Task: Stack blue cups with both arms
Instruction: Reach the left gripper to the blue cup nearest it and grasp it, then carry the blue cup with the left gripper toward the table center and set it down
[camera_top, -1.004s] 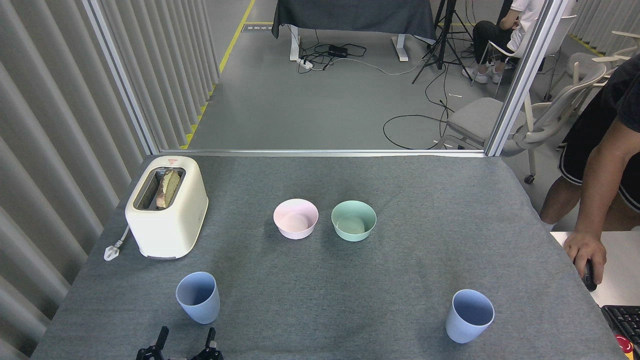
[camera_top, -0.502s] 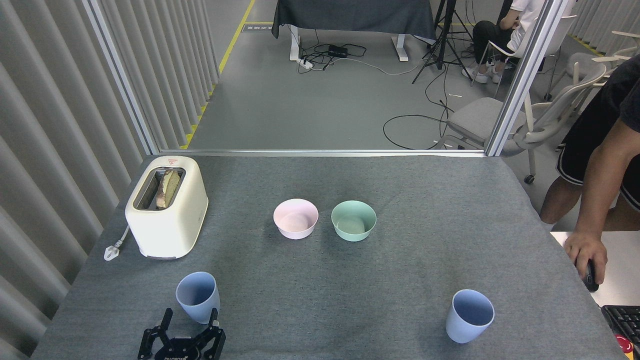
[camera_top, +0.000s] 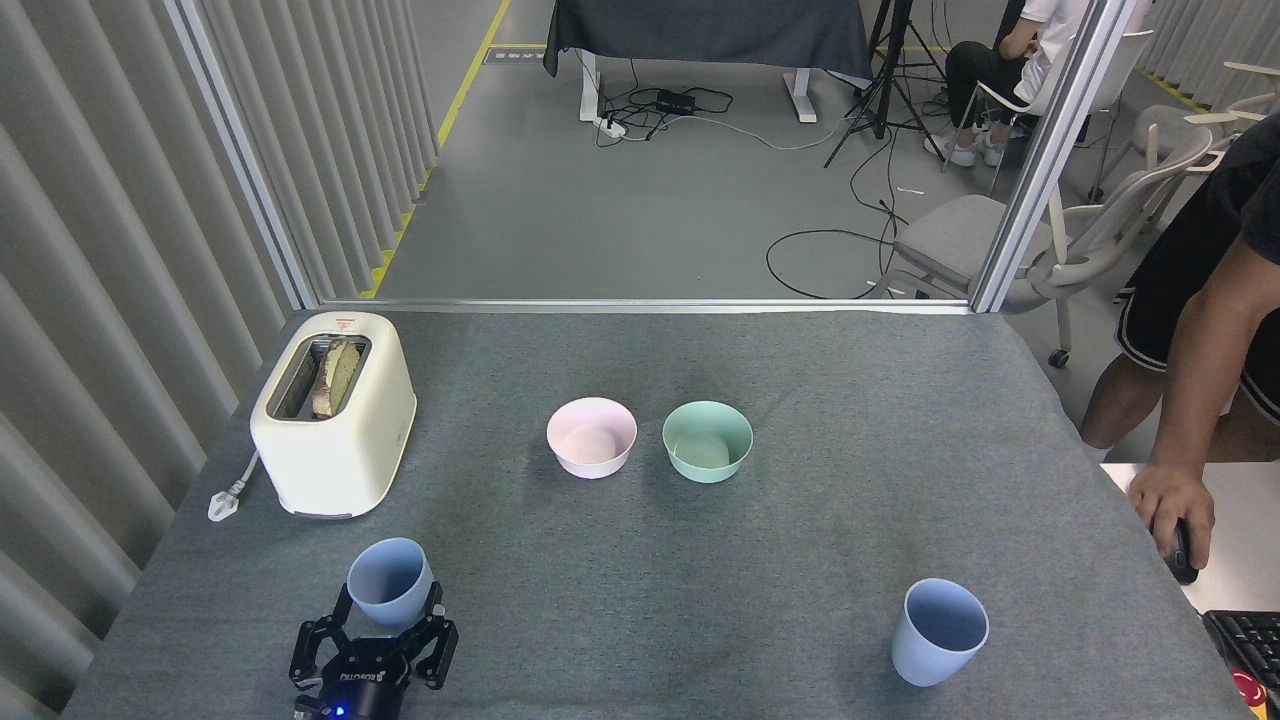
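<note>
Two pale-blue cups stand upright on the grey table (camera_top: 700, 580). The left blue cup (camera_top: 388, 578) is near the front left; the right blue cup (camera_top: 940, 632) is near the front right. My left gripper (camera_top: 388, 593) comes up from the bottom edge. It is black, with a small blue light, and it is open, with a finger on each side of the left cup's lower part. The cup's base is hidden behind the gripper. I cannot tell whether the fingers touch the cup. The right arm and its gripper are out of view.
A cream toaster (camera_top: 335, 425) with bread in it stands at the left, its plug lying beside it. A pink bowl (camera_top: 591, 437) and a mint-green bowl (camera_top: 707, 441) sit mid-table. At the right edge, a person's hand (camera_top: 1172, 505) rests on a mouse, above a keyboard (camera_top: 1245, 640).
My left gripper has risen from the bottom edge and moved forward until its open fingers straddle the left cup. The right cup and both bowls have not moved.
</note>
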